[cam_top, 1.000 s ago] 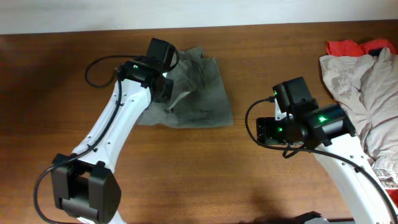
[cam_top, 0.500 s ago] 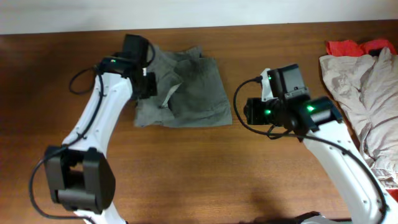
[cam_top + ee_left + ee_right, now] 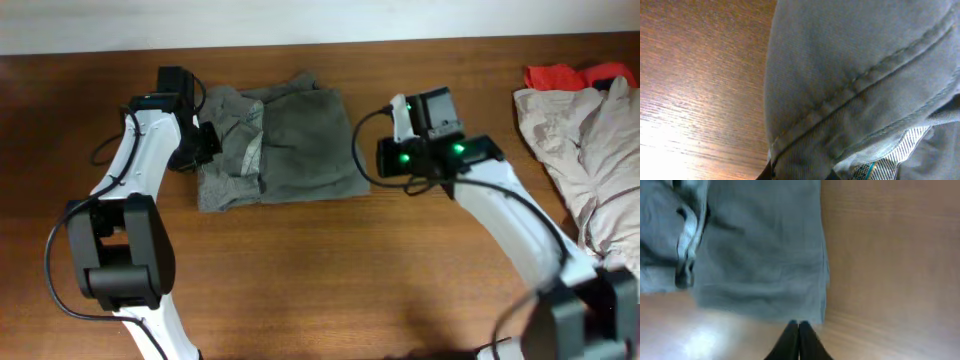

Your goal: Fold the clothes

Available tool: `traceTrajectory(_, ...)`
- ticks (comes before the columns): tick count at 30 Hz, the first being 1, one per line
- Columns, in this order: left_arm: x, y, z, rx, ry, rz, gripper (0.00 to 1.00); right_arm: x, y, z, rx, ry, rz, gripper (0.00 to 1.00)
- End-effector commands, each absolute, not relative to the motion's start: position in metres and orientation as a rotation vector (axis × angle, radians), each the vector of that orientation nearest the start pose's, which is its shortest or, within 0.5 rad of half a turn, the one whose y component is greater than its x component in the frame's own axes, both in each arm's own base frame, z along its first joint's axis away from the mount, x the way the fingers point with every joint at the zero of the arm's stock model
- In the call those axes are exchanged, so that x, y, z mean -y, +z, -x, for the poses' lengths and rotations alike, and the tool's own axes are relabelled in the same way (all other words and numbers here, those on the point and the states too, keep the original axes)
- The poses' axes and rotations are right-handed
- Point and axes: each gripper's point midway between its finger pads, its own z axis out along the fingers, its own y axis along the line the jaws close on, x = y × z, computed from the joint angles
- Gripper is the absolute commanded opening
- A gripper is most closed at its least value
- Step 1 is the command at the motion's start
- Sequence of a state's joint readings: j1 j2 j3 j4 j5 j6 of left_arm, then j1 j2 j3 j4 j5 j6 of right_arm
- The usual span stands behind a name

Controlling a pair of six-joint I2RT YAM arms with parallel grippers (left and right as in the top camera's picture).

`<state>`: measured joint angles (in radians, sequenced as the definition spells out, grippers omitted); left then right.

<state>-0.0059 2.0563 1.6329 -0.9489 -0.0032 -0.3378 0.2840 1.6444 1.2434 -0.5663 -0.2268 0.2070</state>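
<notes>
Shorts: the grey-olive shorts [image 3: 285,140] lie on the table [image 3: 330,290] as a roughly square, bunched bundle spanning the gap between the two sets of jaws.
Left jaws: clenched on the shorts at their left edge. In the left wrist view, cloth with a stitched seam [image 3: 855,85] fills all but the left side and runs down between the dark tips.
Why held so: probably to pin or carry that side, so the layer lands squarely on the rest.
Right jaws: clenched tip to tip, with no gap showing. They hover well above the table, just off the bundle's right side, and the shorts spread out ahead of them.
Right hold: no pinch of hem is caught, since the tips meet just past the cloth's edge.
Why placed so: a hover near the hem suits nipping the edge or corner while the opposite side is anchored.
Fold state: partly done, by the look of it. The left part is still rumpled, while the right part lies flat.
Away from both jaws: a pale beige garment [image 3: 590,150] and a red cloth [image 3: 560,75], well apart beyond the right jaws.
</notes>
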Motion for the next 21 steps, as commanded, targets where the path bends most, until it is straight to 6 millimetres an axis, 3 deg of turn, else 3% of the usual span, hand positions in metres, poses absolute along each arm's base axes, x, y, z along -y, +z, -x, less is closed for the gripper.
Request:
traceTrajectory(1, 0.004, 0.063, -0.447, -2.880, -0.071, 0.508, 0.01, -0.171, 0.100, -0.415, -2.584, 0.552, 0.219, 0.04)
traceTrajectory(8, 0.005, 0.063, -0.447, -2.882, -0.077, 0.506, 0.00, -0.188, 0.039, -0.446, -2.578, 0.637, 0.167, 0.04)
traceTrajectory(11, 0.005, 0.063, -0.445, -2.889, -0.075, 0.507, 0.00, -0.193, 0.020, -0.449, -2.611, 0.692, 0.032, 0.04)
traceTrajectory(15, 0.005, 0.063, -0.444, -2.894, -0.073, 0.504, 0.01, -0.200, 0.003, -0.425, -2.733, 0.741, -0.062, 0.04)
traceTrajectory(21, 0.004, 0.067, -0.447, -2.894, -0.067, 0.446, 0.01, -0.199, -0.019, -0.372, -2.967, 0.627, -0.091, 0.04)
